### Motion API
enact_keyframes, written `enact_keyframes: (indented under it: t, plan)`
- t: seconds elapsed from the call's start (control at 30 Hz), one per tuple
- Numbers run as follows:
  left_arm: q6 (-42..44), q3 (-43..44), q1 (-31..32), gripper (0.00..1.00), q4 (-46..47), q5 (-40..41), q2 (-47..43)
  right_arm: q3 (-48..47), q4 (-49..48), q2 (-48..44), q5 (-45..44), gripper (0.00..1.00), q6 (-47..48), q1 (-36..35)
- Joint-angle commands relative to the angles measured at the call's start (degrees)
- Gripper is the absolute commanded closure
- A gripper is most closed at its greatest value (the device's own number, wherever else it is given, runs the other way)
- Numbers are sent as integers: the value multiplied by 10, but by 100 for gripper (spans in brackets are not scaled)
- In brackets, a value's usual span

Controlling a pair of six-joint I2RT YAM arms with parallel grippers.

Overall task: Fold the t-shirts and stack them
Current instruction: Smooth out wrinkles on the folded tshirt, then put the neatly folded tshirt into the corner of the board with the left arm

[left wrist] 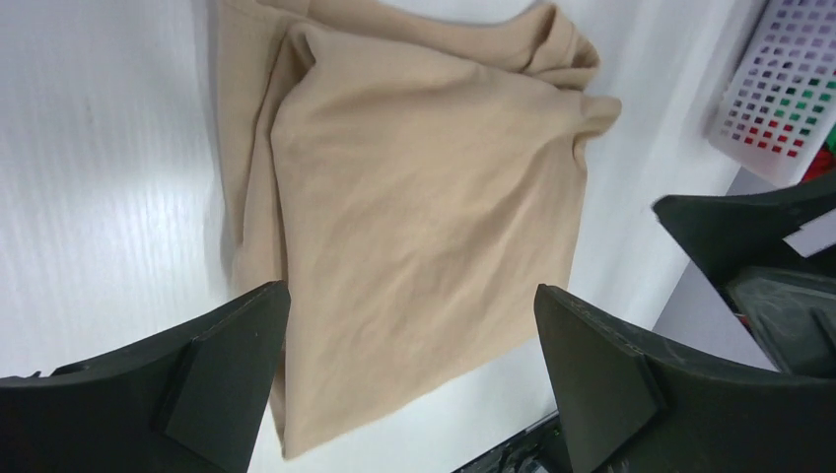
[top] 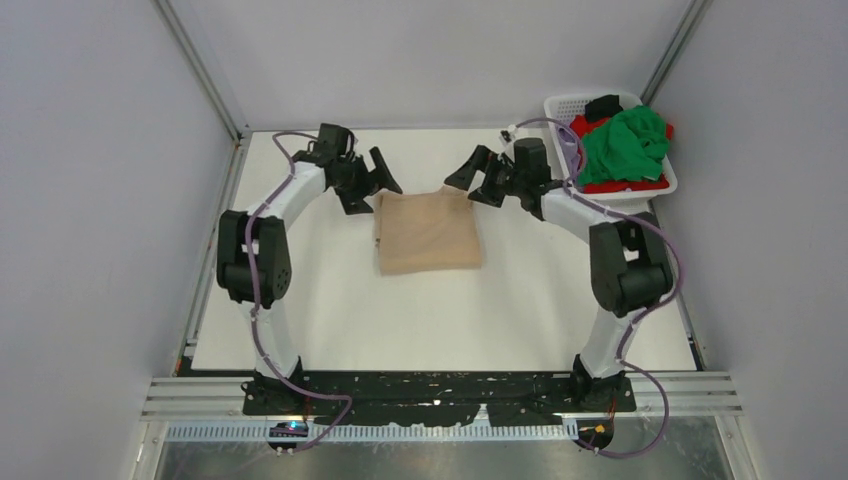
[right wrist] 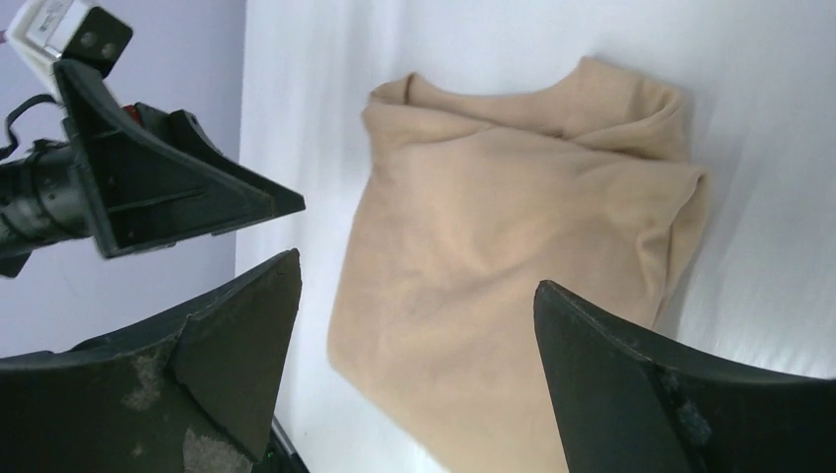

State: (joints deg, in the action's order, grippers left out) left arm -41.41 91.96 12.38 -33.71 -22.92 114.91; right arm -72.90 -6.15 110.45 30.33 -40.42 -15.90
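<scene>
A beige t-shirt (top: 427, 232) lies folded into a rough rectangle on the white table, in the middle toward the back. It also shows in the left wrist view (left wrist: 414, 197) and in the right wrist view (right wrist: 513, 256). My left gripper (top: 372, 183) is open and empty, just above the shirt's far left corner. My right gripper (top: 477, 178) is open and empty, just above the shirt's far right corner. A bright green t-shirt (top: 627, 145) lies on a red t-shirt (top: 630, 186) in the basket, with a black one (top: 603, 106) behind.
A white plastic mesh basket (top: 565, 105) stands at the back right corner, and shows in the left wrist view (left wrist: 779, 89). Grey walls with metal posts close in the table on three sides.
</scene>
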Motion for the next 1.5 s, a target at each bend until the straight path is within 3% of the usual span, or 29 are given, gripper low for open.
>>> enact_keyframes:
  t: [0.0, 0.17, 0.33, 0.47, 0.63, 0.67, 0.73, 0.77, 1.03, 1.2, 1.33, 1.47]
  plan:
    - [44, -57, 0, 0, -6, 33, -71, 87, -16, -154, -25, 5, 47, 0]
    - [52, -82, 0, 4, -17, 19, -44, 187, 21, -258, -49, 5, 76, 0]
    - [52, -81, 1, 10, -26, 9, -7, 227, 80, -332, -78, 5, 110, 0]
    - [46, -65, 11, 24, -25, -7, 21, 238, 104, -371, -86, 5, 119, 1]
    - [51, -23, 22, 54, -47, -6, 57, 247, 126, -401, -87, 5, 122, 2]
    - [53, -14, 25, 63, -55, 9, 59, 248, 127, -405, -91, 5, 123, 3]
    - [69, 14, 28, 96, -92, 49, 61, 252, 136, -418, -96, 5, 125, 7]
    - [77, 27, 29, 100, -108, 71, 60, 252, 138, -421, -98, 5, 127, 8]
    - [184, 129, 24, 100, -149, 285, 50, 248, 175, -443, -174, 5, 171, 19]
    - [226, 229, -11, 100, -164, 377, 100, 245, 183, -440, -229, 5, 190, 27]
    - [257, 310, -53, 100, -159, 400, 146, 239, 182, -434, -274, 5, 205, 33]
    - [271, 403, -102, 100, -168, 373, 194, 231, 185, -414, -299, 5, 214, 41]
